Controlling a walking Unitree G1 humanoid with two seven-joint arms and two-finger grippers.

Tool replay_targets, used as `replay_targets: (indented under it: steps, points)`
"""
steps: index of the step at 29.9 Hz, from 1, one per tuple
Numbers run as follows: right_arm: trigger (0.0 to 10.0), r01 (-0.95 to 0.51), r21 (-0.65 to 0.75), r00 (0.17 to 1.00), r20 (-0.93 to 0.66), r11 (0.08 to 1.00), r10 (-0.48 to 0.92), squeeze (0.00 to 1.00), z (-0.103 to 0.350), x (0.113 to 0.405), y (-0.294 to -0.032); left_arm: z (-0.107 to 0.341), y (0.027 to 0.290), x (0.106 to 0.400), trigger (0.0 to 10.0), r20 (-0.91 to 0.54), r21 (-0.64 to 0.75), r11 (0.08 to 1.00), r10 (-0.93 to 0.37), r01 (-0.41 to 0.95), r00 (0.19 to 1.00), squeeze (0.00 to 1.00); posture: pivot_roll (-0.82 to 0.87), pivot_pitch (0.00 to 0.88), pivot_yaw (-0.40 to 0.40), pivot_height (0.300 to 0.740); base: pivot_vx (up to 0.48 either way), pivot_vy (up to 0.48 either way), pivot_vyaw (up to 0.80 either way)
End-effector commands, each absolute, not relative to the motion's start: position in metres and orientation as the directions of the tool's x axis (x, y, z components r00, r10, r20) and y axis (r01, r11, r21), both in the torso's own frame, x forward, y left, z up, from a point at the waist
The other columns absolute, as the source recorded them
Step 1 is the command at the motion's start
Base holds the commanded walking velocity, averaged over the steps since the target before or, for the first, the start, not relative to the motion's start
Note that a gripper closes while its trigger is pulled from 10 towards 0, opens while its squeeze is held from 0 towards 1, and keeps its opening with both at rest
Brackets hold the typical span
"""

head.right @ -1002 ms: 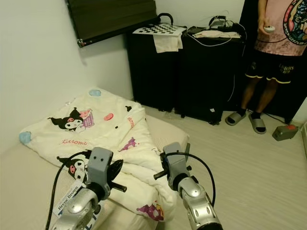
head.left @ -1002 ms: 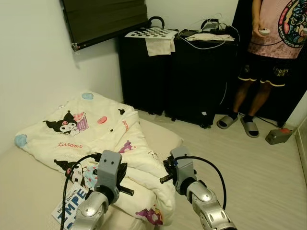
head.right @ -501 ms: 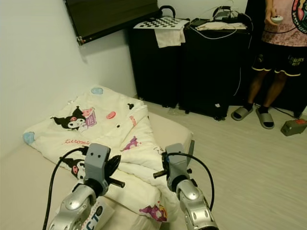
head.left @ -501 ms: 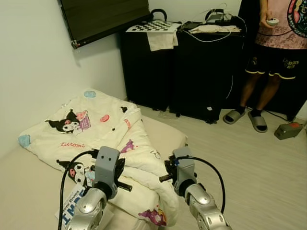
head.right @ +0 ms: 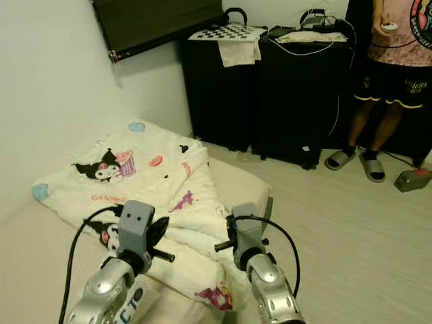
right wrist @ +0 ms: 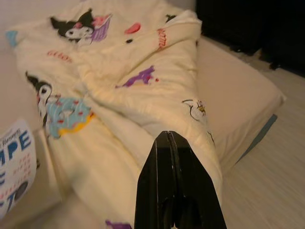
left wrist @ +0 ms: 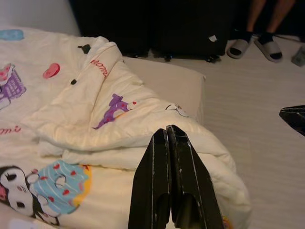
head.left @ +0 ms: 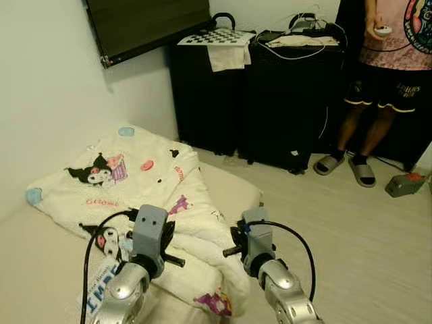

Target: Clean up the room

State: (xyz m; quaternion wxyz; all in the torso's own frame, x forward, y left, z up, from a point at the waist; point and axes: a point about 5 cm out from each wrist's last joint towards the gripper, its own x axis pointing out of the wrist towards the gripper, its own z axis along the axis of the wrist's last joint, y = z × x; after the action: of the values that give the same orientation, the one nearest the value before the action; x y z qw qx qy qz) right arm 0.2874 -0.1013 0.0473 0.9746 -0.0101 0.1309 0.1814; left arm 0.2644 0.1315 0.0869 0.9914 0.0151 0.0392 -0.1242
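I see the cartoon blanket (head.left: 145,185) lying rumpled on the mattress (head.left: 233,192) by the wall. My left gripper (left wrist: 167,131) and right gripper (right wrist: 167,135) hover over it, jaws pressed together, holding nothing. A person (head.left: 391,61) stands near the black suitcases (head.left: 270,101)

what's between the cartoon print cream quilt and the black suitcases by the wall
A bare strip of beige mattress, then pale wood floor, lies between the cream cartoon-print quilt and the tall black suitcases, seen in both eye views.
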Motion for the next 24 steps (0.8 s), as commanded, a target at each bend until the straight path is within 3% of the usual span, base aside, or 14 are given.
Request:
replay_targets:
  steps: [1, 16, 24]
  points:
    - [10.0, -0.349, 0.031, 0.903, -0.256, 0.937, 0.345, 0.0, 0.048, 0.2866, -0.1018, 0.0849, 0.133, 0.2628, 10.0, -0.099, 0.038, 0.968, -0.244, 0.249, 0.965, 0.0, -0.02, 0.065, 0.054, 0.74, 0.0, -0.48, 0.0]
    - [10.0, -0.345, 0.035, 0.904, -0.257, 0.938, 0.342, 0.0, 0.0478, 0.2867, -0.1016, 0.0856, 0.1347, 0.2632, 10.0, -0.103, 0.032, 0.967, -0.247, 0.251, 0.964, 0.0, -0.02, 0.07, 0.057, 0.74, 0.0, -0.455, 0.0]
    - [10.0, -0.343, 0.036, 0.905, -0.256, 0.939, 0.341, 0.0, 0.0478, 0.2869, -0.1012, 0.0857, 0.1364, 0.263, 10.0, -0.108, -0.003, 0.969, -0.246, 0.248, 0.963, 0.0, -0.02, 0.069, 0.059, 0.74, 0.0, 0.42, 0.0]
